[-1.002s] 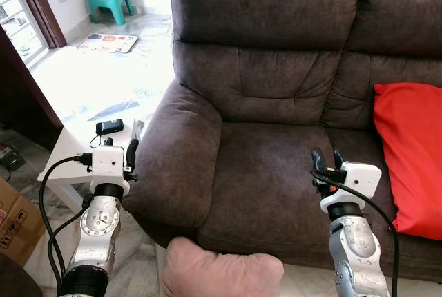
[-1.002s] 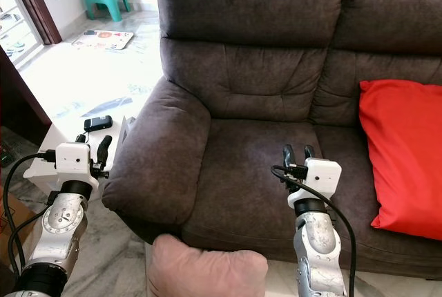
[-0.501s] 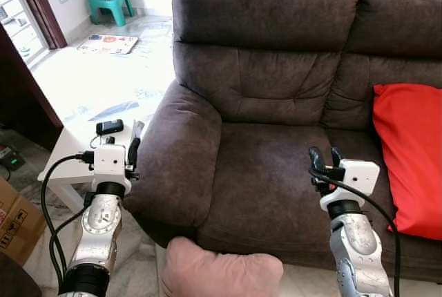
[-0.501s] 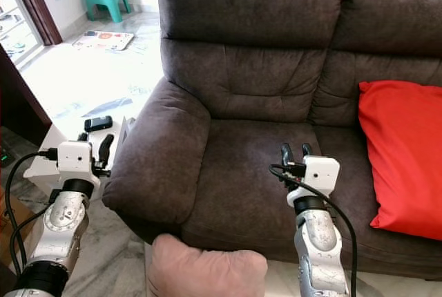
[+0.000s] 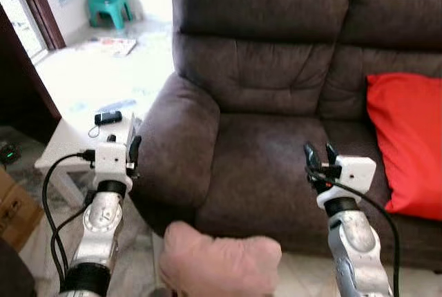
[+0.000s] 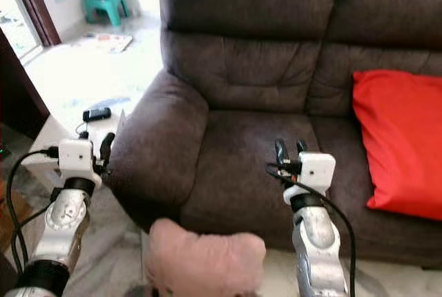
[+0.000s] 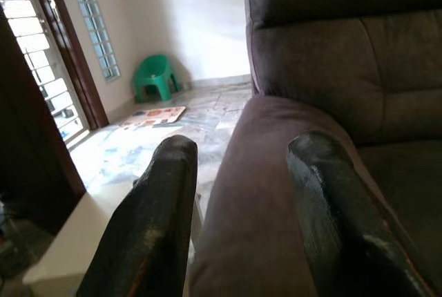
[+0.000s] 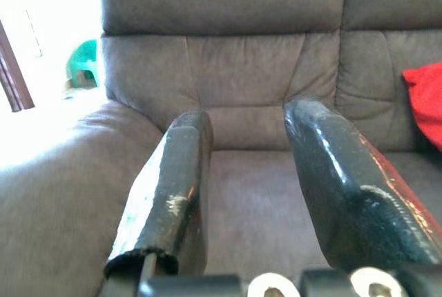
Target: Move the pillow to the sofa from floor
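Far left of the sofa (image 5: pixel 269 103): a green stool (image 5: pixel 109 1) by the wall, a mat (image 5: pixel 114 45) on the floor, a white table (image 5: pixel 65 146) carrying a small black device (image 5: pixel 108 117). Just left of the sofa's armrest: left gripper (image 5: pixel 131 150), raised, fingers (image 7: pixel 152 221) spread apart with nothing between, pointing along the armrest top. Below the sofa's front edge, on the floor: pink pillow (image 5: pixel 219 264), untouched, between the two arms and well beneath both. Over the sofa's left seat cushion: right gripper (image 5: pixel 317 157), raised, fingers (image 8: pixel 173 179) parted and empty, aimed at the backrest. On the sofa's right seat: a red cushion (image 5: pixel 407 145) leaning against the back.

Risks, as judgement only. Pillow sits low and close under the camera, so a bend or step toward the sofa could nudge it or hide it. Left arm so near the armrest and table could snag its loose cable or brush the armrest on the way down. Soft, bulky pillow could slump out of a pinch by one gripper alone; likely better squeezed from both sides. Lifting too shallow could catch it on the sofa's front edge.
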You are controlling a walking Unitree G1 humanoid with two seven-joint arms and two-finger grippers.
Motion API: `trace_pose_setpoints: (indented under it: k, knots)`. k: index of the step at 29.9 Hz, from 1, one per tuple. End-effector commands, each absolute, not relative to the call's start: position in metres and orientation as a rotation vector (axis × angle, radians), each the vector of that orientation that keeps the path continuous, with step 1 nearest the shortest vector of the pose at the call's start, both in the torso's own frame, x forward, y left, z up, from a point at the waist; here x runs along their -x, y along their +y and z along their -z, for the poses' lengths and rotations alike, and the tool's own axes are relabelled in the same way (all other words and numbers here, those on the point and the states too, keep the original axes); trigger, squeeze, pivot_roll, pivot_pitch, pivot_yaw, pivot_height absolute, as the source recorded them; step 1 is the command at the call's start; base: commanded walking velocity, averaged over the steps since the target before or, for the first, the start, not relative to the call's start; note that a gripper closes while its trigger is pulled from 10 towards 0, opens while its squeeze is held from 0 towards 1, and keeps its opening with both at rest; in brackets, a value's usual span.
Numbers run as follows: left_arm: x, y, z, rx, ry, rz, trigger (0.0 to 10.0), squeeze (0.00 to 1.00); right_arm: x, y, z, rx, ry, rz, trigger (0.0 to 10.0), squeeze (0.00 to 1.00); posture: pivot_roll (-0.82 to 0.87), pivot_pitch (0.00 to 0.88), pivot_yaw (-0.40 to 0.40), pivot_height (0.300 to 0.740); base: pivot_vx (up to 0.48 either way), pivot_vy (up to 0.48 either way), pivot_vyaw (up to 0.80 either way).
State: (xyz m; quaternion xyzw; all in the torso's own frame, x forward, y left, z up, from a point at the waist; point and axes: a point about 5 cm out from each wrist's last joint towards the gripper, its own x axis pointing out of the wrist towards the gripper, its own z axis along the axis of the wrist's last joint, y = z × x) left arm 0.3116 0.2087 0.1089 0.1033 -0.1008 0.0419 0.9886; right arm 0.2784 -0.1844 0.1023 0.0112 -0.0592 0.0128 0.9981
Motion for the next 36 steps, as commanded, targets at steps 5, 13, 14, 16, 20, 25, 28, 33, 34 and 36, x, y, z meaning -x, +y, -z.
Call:
trace_pose_setpoints:
  k: [5, 13, 14, 16, 20, 25, 28, 33, 34, 36]
  knots:
    - [-0.3127, 0.2060, -0.1109, -0.197, -0.206, -0.085, 10.0, 0.00, -0.2774, -0.1853, -0.1043, -0.017, -0.115, -0.032, 10.0, 0.00, -0.01, 0.000, -0.035, 0.627, 0.000, 0.000, 0.00]
    - [-0.3133, 0.2052, -0.1113, -0.197, -0.205, -0.086, 10.0, 0.00, -0.2778, -0.1833, -0.1045, -0.021, -0.111, -0.044, 10.0, 0.00, -0.01, 0.000, -0.038, 0.627, 0.000, 0.000, 0.00]
    - [-0.3134, 0.2052, -0.1116, -0.196, -0.206, -0.087, 10.0, 0.00, -0.2780, -0.1831, -0.1044, -0.019, -0.109, -0.045, 10.0, 0.00, -0.01, 0.000, -0.039, 0.627, 0.000, 0.000, 0.00]
    - [-0.3134, 0.2049, -0.1116, -0.195, -0.207, -0.087, 10.0, 0.00, -0.2780, -0.1831, -0.1043, -0.020, -0.108, -0.046, 10.0, 0.00, 0.00, 0.000, -0.041, 0.627, 0.000, 0.000, 0.00]
    - [-0.3137, 0.2039, -0.1108, -0.192, -0.201, -0.083, 10.0, 0.00, -0.2781, -0.1810, -0.1042, -0.022, -0.103, -0.059, 10.0, 0.00, -0.01, 0.000, -0.039, 0.627, 0.000, 0.000, 0.00]
    - [-0.3139, 0.2018, -0.1103, -0.187, -0.199, -0.073, 10.0, 0.00, -0.2781, -0.1795, -0.1063, -0.027, -0.113, -0.067, 10.0, 0.00, -0.01, 0.000, -0.040, 0.627, 0.000, 0.000, 0.00]
    - [-0.3137, 0.2011, -0.1093, -0.183, -0.195, -0.067, 10.0, 0.00, -0.2779, -0.1785, -0.1067, -0.025, -0.116, -0.073, 10.0, 0.00, -0.01, 0.000, -0.041, 0.627, 0.000, 0.000, 0.00]
    - [-0.3135, 0.2013, -0.1084, -0.180, -0.192, -0.066, 10.0, 0.00, -0.2790, -0.1773, -0.1065, -0.024, -0.107, -0.073, 10.0, 0.00, -0.01, 0.000, -0.040, 0.614, 0.000, 0.000, 0.00]
    - [-0.3134, 0.2012, -0.1082, -0.179, -0.191, -0.066, 10.0, 0.00, -0.2790, -0.1773, -0.1063, -0.022, -0.106, -0.075, 10.0, 0.00, 0.00, 0.000, -0.040, 0.604, 0.000, 0.000, 0.00]
    - [-0.3134, 0.2014, -0.1081, -0.179, -0.191, -0.066, 10.0, 0.00, -0.2790, -0.1771, -0.1062, -0.024, -0.106, -0.077, 10.0, 0.00, 0.00, 0.000, -0.041, 0.594, 0.000, 0.000, 0.00]
